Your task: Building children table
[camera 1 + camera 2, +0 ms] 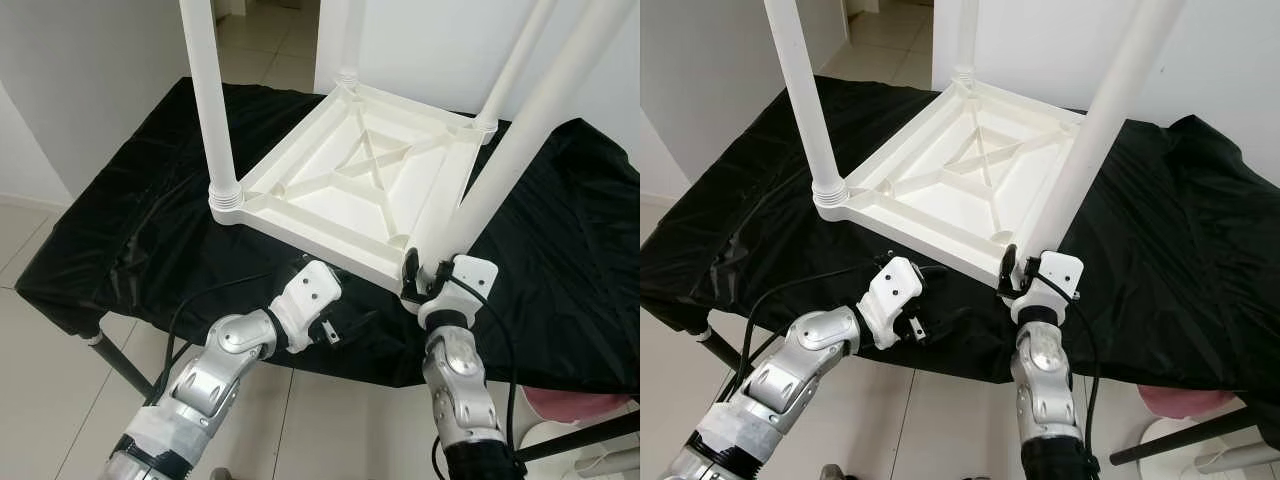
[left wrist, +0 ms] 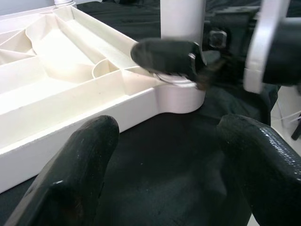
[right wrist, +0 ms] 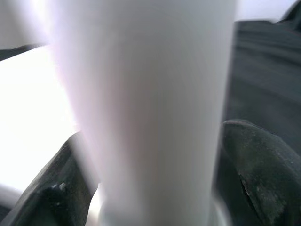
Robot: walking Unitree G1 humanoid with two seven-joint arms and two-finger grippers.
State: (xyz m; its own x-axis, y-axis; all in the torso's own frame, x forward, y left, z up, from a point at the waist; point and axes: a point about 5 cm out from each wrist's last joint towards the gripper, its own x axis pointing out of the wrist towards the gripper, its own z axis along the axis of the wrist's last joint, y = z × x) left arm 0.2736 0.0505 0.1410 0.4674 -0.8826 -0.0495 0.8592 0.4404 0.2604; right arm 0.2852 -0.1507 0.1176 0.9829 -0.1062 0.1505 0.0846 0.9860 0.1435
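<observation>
The white children's table (image 1: 360,180) lies upside down on a black cloth, its legs pointing up. My right gripper (image 1: 425,275) is open around the base of the near-right leg (image 1: 520,130), where the leg enters the corner socket. In the right wrist view that leg (image 3: 146,108) stands between the two black fingers (image 3: 254,165). My left gripper (image 1: 345,325) hovers low over the cloth just before the table's near edge, open and holding nothing. The left wrist view looks past its own fingers (image 2: 80,165) at that corner socket (image 2: 178,94).
The black cloth (image 1: 120,230) covers a work table whose front edge lies just before my arms. Tiled floor (image 1: 40,400) shows below. A pink thing (image 1: 580,405) and a black stand bar (image 1: 575,435) sit low on the right. White walls stand behind.
</observation>
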